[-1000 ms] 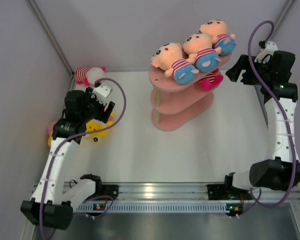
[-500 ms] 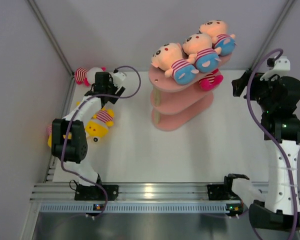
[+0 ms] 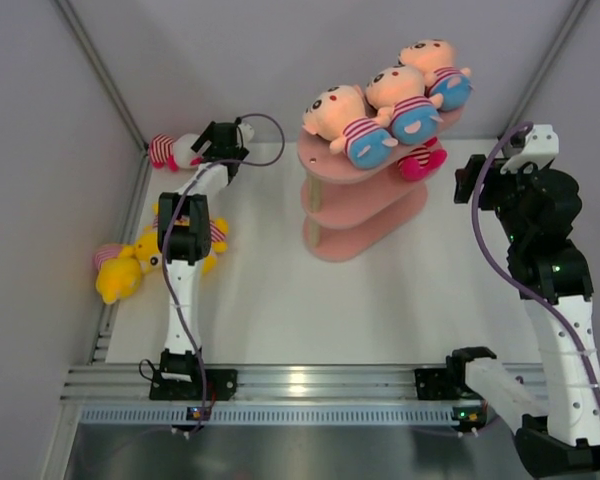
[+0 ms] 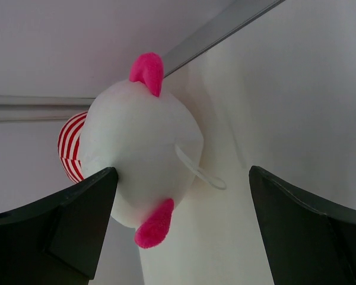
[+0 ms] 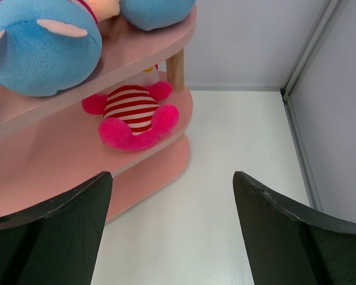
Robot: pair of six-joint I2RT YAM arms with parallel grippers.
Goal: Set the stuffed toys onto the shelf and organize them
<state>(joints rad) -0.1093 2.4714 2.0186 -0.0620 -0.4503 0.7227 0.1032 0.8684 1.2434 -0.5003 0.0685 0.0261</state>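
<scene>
A white-faced stuffed toy point(image 3: 176, 151) with magenta ears and a striped shirt lies in the back-left corner. My left gripper point(image 3: 208, 146) is open right at its head point(image 4: 139, 148); the left finger point(image 4: 77, 219) is against the head, and the right finger stands well apart from it. The pink shelf point(image 3: 325, 165) carries three peach-faced toys point(image 3: 370, 115) on its top board. A magenta-limbed toy point(image 5: 133, 116) sits on the middle board. My right gripper point(image 3: 467, 186) is open and empty, right of the shelf point(image 5: 154, 154), over bare table.
Three yellow toys point(image 3: 120, 275) lie on the left side of the table, one partly under my left arm point(image 3: 185, 240). The cage posts and walls close in the back corners. A metal rail point(image 3: 300, 385) runs along the near edge.
My left arm has stretched from the yellow toys to the white-faced toy in the back-left corner. My right arm has drawn back toward the near side and turned to face the shelf.
</scene>
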